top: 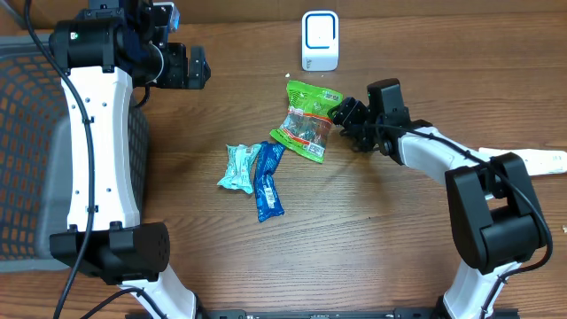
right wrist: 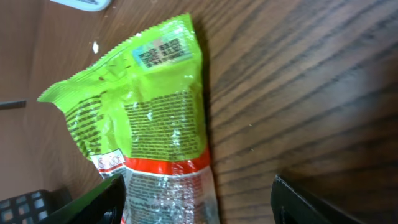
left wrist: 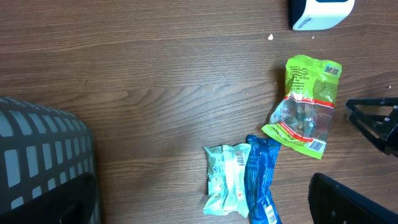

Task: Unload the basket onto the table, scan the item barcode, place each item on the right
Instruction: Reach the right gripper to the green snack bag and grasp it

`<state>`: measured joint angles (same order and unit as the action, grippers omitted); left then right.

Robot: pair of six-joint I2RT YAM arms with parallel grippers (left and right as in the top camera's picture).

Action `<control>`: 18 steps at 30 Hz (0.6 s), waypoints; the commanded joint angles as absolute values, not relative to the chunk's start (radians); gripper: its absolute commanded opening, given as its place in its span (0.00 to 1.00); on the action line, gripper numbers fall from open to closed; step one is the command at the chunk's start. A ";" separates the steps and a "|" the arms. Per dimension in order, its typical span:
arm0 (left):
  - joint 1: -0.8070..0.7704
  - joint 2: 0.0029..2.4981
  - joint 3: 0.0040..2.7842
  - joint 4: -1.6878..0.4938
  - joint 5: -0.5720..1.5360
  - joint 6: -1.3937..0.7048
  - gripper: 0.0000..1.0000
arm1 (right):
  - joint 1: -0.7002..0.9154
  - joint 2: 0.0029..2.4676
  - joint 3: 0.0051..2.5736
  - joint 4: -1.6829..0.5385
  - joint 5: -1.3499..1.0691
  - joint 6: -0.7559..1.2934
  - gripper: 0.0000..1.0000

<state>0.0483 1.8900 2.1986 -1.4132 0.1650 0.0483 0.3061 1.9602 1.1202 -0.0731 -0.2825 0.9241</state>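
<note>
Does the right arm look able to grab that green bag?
Probably yes: the right gripper sits at the green bag, jaws open on either side of its end, with nothing in the way.

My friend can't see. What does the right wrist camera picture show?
A bright green crinkly plastic snack bag lies on the brown wooden table. The right gripper is open, with one black finger on each side of the bag.

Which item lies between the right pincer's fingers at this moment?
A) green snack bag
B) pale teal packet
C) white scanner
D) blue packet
A: the right wrist view shows the green snack bag between the open fingers of the right pincer; the blue packet and pale teal packet lie apart from it.
</note>
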 commanded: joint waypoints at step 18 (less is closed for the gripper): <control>0.051 1.894 2.194 -1.410 0.176 0.045 1.00 | 0.402 2.055 1.133 -0.137 -0.332 1.127 0.04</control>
